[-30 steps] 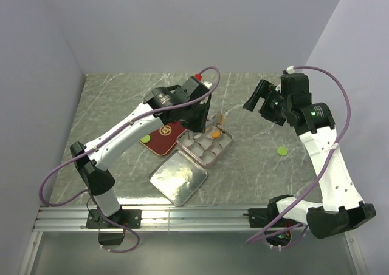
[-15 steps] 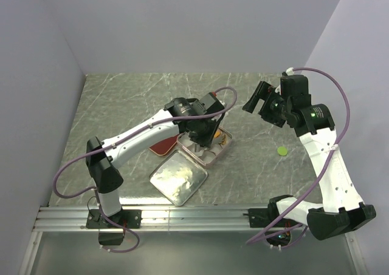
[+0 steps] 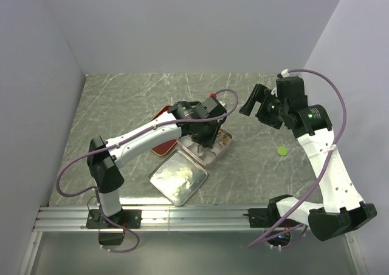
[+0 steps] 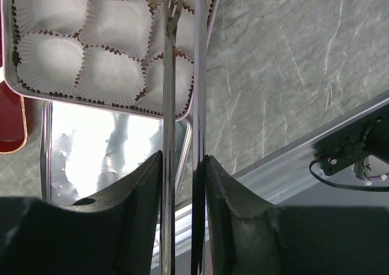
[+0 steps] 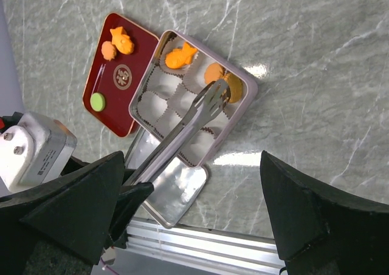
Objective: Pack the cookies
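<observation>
My left gripper (image 4: 182, 159) is partly open around metal tongs (image 4: 168, 74) and hangs over the open tin (image 3: 223, 146). The tong tips (image 5: 216, 93) touch an orange cookie (image 5: 234, 87) in a corner cup; whether they pinch it is unclear. Two more orange cookies, a fish (image 5: 180, 56) and a round one (image 5: 212, 72), lie in the tin (image 5: 246, 102). The red tray (image 5: 118, 114) holds an orange fish cookie (image 5: 123, 42), a small orange round one (image 5: 109, 50) and a green one (image 5: 97, 101). Another green cookie (image 3: 281, 150) lies on the table. My right gripper (image 3: 251, 102) is open and empty, high to the right of the tin.
The tin's silver lid (image 3: 178, 176) lies open side up just in front of the tin, near the table's front rail (image 3: 194, 214). The tin has several empty white paper cups (image 4: 51, 59). Walls close the table at the left, back and right.
My left arm has shifted the tongs a little over the tin and lowered them. The right arm has barely moved.
</observation>
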`<state>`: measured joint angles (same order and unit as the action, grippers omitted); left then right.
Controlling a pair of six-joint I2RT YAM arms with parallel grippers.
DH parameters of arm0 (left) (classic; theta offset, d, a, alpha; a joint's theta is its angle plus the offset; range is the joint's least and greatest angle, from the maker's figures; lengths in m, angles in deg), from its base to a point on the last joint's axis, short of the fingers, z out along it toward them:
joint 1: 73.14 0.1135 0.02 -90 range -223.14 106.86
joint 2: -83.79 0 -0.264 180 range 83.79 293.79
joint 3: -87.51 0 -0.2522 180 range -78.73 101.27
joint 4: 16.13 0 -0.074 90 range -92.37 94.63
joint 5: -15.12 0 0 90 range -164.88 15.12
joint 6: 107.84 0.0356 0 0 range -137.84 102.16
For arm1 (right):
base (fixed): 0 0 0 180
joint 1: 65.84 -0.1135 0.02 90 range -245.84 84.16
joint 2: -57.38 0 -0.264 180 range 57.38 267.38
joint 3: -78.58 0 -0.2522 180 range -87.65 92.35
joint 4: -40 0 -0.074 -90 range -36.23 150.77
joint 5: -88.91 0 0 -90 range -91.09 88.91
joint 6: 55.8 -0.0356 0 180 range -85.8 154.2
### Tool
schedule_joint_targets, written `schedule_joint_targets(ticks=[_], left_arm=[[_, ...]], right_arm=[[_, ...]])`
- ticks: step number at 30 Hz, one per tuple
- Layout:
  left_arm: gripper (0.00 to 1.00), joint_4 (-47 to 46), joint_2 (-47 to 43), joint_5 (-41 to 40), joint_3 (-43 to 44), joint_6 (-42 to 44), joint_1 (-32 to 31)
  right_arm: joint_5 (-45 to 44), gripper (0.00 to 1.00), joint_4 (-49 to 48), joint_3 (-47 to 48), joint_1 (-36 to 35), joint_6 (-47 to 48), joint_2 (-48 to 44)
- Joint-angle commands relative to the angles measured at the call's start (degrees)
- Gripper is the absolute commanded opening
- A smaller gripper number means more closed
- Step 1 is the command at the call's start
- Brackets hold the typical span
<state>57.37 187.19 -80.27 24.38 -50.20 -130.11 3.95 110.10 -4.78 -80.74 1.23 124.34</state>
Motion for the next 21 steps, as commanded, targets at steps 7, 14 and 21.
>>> schedule_joint_targets(ticks=[7, 14, 21], left_arm=[[0.41, -1.48, -1.70, -3.66, 0.16, -1.65, -0.42], [0.45, -0.77, -5.04, -5.51, -0.89, -2.44, -0.42], [0.52, 2.39, -8.21, -8.67, 2.35, -2.71, 0.10]], right_arm=[[-0.73, 0.98, -0.88, 0.01, -0.57, 0.54, -1.04], [0.15, 0.98, -1.23, 0.27, -0.57, 0.10, -0.25], [-1.26, 0.99, -1.58, -1.30, -0.49, 0.01, -1.83]])
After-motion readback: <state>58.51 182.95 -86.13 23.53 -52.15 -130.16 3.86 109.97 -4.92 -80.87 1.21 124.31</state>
